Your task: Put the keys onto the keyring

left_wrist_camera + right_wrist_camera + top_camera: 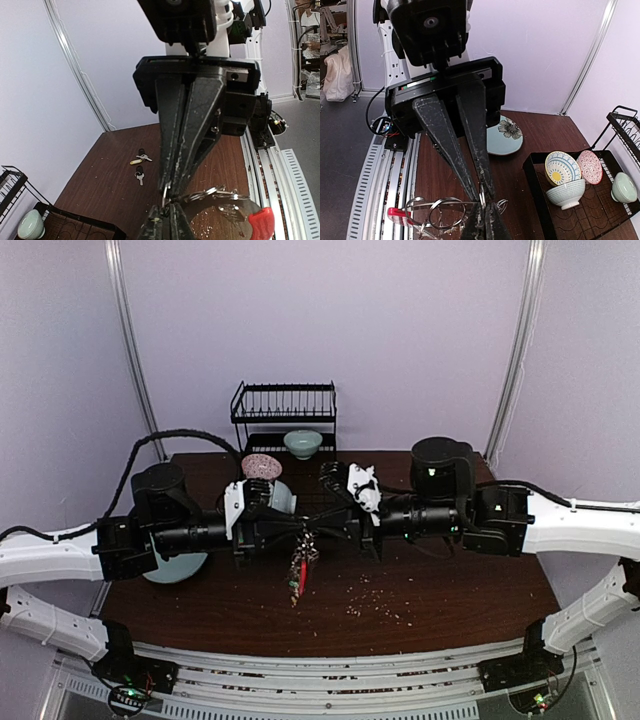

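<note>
Left wrist: keyring (215, 191) pinched in left pincer (165, 209).

No legible text, labels, numbers anywhere.

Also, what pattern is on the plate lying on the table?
A dark flower on the pale blue plate; best seen in the right wrist view.

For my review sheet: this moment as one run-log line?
left gripper shut on keyring | right gripper shut, tips at the ring | keyring held above table | keys loose on table
</note>
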`<state>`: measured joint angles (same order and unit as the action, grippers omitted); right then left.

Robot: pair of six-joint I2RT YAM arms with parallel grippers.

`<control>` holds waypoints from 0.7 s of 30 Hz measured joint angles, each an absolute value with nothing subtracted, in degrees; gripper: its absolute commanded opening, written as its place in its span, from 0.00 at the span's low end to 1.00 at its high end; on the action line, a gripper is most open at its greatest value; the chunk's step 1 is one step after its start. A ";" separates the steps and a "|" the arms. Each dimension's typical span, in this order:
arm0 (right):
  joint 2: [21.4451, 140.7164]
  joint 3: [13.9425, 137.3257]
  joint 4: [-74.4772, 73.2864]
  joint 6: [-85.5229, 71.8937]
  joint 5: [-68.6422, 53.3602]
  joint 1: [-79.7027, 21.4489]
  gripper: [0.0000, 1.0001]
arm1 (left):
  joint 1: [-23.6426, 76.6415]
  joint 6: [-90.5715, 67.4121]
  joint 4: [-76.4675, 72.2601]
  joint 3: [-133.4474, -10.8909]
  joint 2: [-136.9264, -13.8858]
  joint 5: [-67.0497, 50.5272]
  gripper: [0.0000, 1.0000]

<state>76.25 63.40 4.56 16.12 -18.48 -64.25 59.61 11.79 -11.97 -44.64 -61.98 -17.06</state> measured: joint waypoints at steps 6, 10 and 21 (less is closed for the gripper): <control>76.31 63.53 4.40 16.27 -18.37 -64.25 0.00 | 59.57 11.22 -11.97 -44.80 -62.24 -17.61 0.14; 76.95 64.01 4.03 16.27 -18.41 -64.25 0.00 | 59.53 10.85 -11.97 -44.77 -62.24 -17.45 0.13; 77.10 64.25 3.92 16.38 -17.76 -64.18 0.06 | 59.40 10.50 -11.81 -44.77 -62.24 -17.06 0.00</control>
